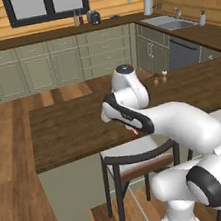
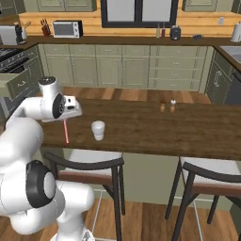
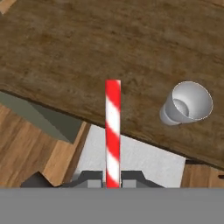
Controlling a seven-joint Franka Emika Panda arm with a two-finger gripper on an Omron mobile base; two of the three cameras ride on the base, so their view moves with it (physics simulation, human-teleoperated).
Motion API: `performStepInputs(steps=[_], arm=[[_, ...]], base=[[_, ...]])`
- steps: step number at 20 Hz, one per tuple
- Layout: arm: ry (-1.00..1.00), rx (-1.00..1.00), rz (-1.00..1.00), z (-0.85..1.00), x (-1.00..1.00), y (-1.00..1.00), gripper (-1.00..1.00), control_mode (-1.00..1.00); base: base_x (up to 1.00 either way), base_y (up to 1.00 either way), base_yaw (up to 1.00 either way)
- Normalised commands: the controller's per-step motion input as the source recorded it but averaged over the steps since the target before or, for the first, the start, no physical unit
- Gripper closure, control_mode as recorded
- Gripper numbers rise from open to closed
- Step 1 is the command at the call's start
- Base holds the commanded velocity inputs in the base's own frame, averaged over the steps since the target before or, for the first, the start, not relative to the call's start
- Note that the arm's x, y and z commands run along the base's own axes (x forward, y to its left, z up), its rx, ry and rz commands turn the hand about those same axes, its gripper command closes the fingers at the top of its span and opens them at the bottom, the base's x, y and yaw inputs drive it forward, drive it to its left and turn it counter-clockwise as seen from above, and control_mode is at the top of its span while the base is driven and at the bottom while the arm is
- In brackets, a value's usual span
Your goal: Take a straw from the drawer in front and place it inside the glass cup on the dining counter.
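My gripper [image 3: 113,181] is shut on the red-and-white striped straw [image 3: 113,131], which sticks out straight from between the fingers. In the right base view the gripper [image 2: 66,117] hangs over the near left part of the dining counter [image 2: 164,127], and the straw [image 2: 66,132] points down from it. The glass cup [image 2: 98,130] stands upright on the counter, a short way right of the straw. The cup [image 3: 186,105] lies to the right of the straw tip in the hand view, apart from it. The sage-green drawer [image 2: 16,81] stands pulled out at the far left.
Two small brown shakers [image 2: 167,106] stand further right on the counter. Dark-framed stools [image 2: 84,169] [image 2: 212,179] are tucked under its near edge, and one pale seat [image 3: 140,159] lies below the gripper. Kitchen cabinets line the far wall.
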Motion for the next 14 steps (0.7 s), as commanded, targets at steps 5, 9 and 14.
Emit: performStepInputs(steps=[5,9,14], arm=[[-0.05,0.2,0.14,0.38,0.02,-0.6,1.0,-1.0],[-0.18,0.18,0.32,0.08,0.0,-0.79,1.0,-1.0],[-0.13,0.2,0.35,0.0,0.22,-0.57,1.0,-1.0]], base=[[0.0,0.0,0.0],[0.0,0.0,0.0],[0.0,0.0,0.0]])
